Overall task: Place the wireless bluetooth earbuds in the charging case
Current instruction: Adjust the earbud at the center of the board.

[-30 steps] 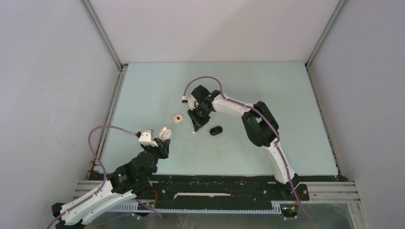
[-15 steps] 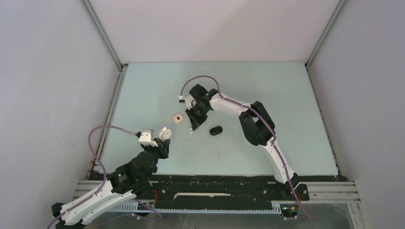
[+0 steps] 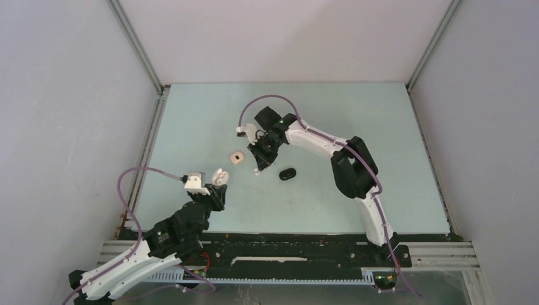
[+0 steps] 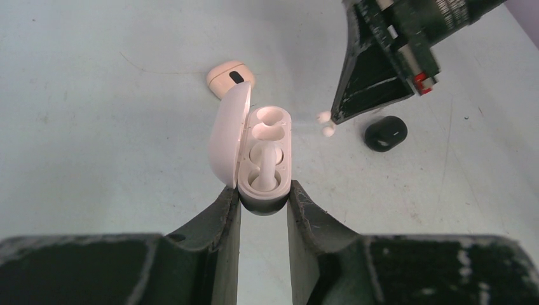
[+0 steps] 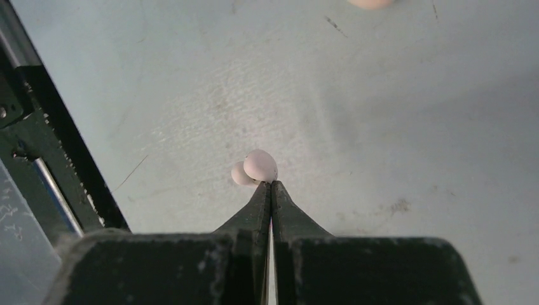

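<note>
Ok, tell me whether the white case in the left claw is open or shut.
Open: the white pill-shaped plastic case has its lid swung aside, baring its inside.

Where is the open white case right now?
In the top view the open white case is on the left side, held between the fingers of the left gripper, with the cream case just beyond it.

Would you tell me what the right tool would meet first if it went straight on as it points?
The bare table top, beyond the white earbud held in the right tool's shut tips.
</note>
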Robot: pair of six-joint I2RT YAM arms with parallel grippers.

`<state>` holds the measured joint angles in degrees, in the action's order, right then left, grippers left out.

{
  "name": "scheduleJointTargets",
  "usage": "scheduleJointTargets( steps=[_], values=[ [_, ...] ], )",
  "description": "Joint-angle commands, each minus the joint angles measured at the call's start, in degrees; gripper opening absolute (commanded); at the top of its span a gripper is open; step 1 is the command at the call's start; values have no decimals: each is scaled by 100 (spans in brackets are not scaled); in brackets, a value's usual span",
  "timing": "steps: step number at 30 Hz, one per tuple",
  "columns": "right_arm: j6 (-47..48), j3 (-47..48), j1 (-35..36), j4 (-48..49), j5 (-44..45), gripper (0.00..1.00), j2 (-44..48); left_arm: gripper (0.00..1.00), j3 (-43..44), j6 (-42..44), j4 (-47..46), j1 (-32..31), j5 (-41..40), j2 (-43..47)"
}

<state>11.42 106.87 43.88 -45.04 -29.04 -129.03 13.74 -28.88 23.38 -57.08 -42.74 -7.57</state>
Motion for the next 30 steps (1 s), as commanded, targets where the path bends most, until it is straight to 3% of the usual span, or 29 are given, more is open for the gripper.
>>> scheduleJointTargets(
  steps=[1, 5, 14, 22, 26, 30],
  values=[
    [649, -131, -107, -312, -147, 0, 709, 0, 180, 115, -268, 22, 99, -13],
    [1223, -646, -86, -524, 204, 0, 1415, 0, 6, 307, -622, 21, 425, -99],
    [2730, -2661, 501, -99, 2430, 0, 3797, 0, -320, 806, -2153, 21, 1180, -1132],
    [4451, -3632, 863, -1809, 2660, 0, 4339, 0, -375, 964, -2778, 21, 1355, -1523],
    [4852, -4711, 1069, -1618, 3101, 0, 4549, 0, -465, 977, -2773, 21, 1403, -1295],
    [4861, -5139, 1123, -1254, 3427, 0, 4174, 0, -511, 965, -2631, 21, 1429, -1073]
  ],
)
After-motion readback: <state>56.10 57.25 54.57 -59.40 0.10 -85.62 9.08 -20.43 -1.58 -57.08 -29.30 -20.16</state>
